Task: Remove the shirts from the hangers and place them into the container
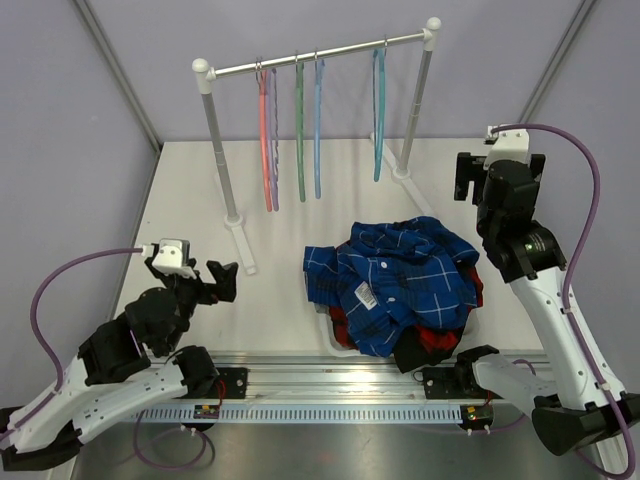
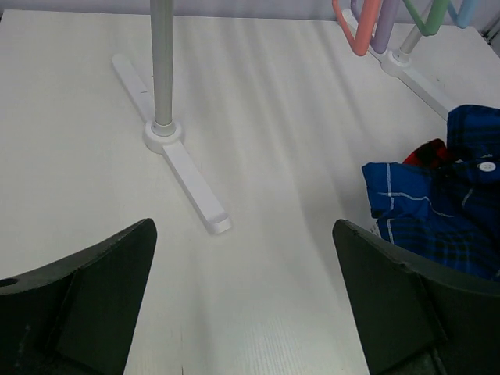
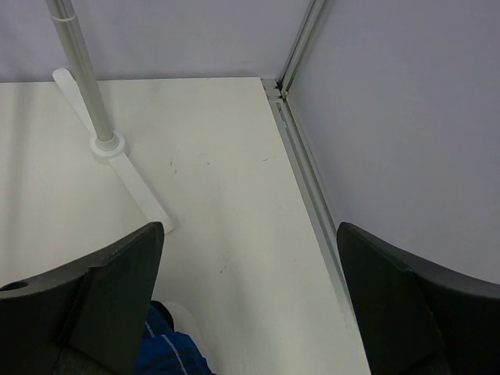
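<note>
My left hand [image 1: 225, 282] [image 2: 244, 228] is spread wide. Its two dark fingers [image 2: 86, 305] stand far apart, with only bare white surface [image 2: 258, 141] showing between them. It is held over the near left of the surface, gripping nothing and touching nothing. My right hand [image 1: 464, 180] [image 3: 250, 230] is just as wide open and just as empty. It is raised at the far right, near the rail's right post, looking down on the corner of the surface by the wall.

The shirts lie in a heap at the near middle. The blue plaid shirt [image 1: 400, 270] [image 2: 437, 211] is on top, and the red-and-black plaid shirt [image 1: 445, 340] shows under its near right edge. A dark shirt [image 1: 412, 355] spills over the near side. The container [image 1: 334, 345] is almost wholly buried beneath them, with only slivers of white rim visible at the near left and right of the heap. The hangers [image 1: 299, 130], pink, purple, green, blue and teal, hang bare on the rail [image 1: 320, 55] at the far side, the teal one apart to the right.

A small white label [image 1: 366, 294] sits on the blue plaid shirt, its print too small to read.
</note>
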